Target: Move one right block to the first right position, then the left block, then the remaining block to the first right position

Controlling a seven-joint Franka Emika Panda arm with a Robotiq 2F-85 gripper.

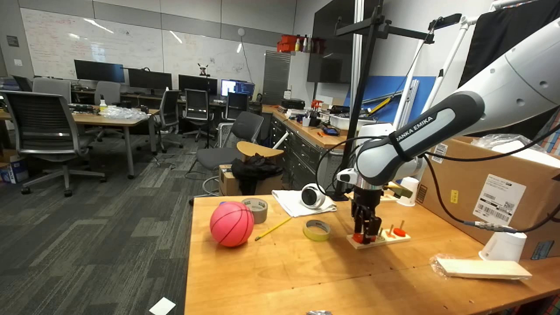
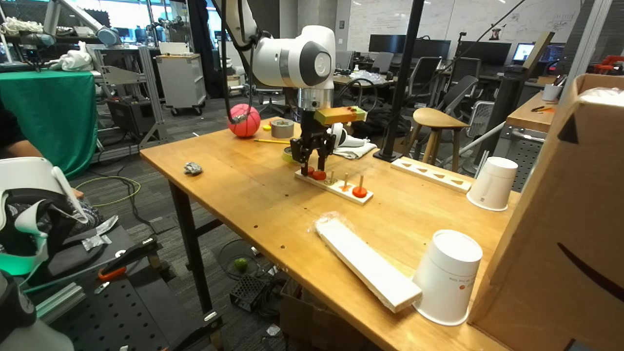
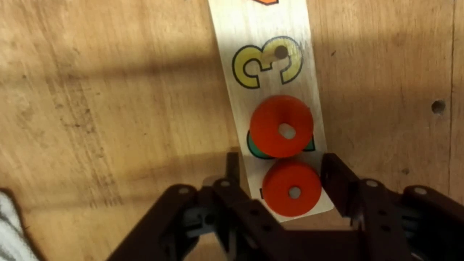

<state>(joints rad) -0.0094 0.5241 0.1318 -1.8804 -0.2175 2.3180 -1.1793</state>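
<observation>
A pale wooden peg board (image 3: 261,21) with printed numbers lies on the table. It also shows in both exterior views (image 1: 406,238) (image 2: 368,197). A red disc (image 3: 290,204) sits on the end peg. A second red disc (image 3: 279,112) sits on the neighbouring peg over a green number. A third red-orange disc (image 2: 359,193) is on the peg at the opposite end. The pegs at the yellow 3 and the orange number are bare. My gripper (image 3: 280,159) is open, low over the board, its fingers either side of the end disc; the right finger is very near its edge.
A yellow tape roll (image 1: 317,230), pencil (image 1: 273,229), grey tape (image 1: 256,210) and pink ball (image 1: 232,224) lie beside the board. A wrapped white plank (image 2: 365,263), white cups (image 2: 448,278) (image 2: 492,183), a slotted board (image 2: 431,175) and a cardboard box (image 1: 494,188) stand around.
</observation>
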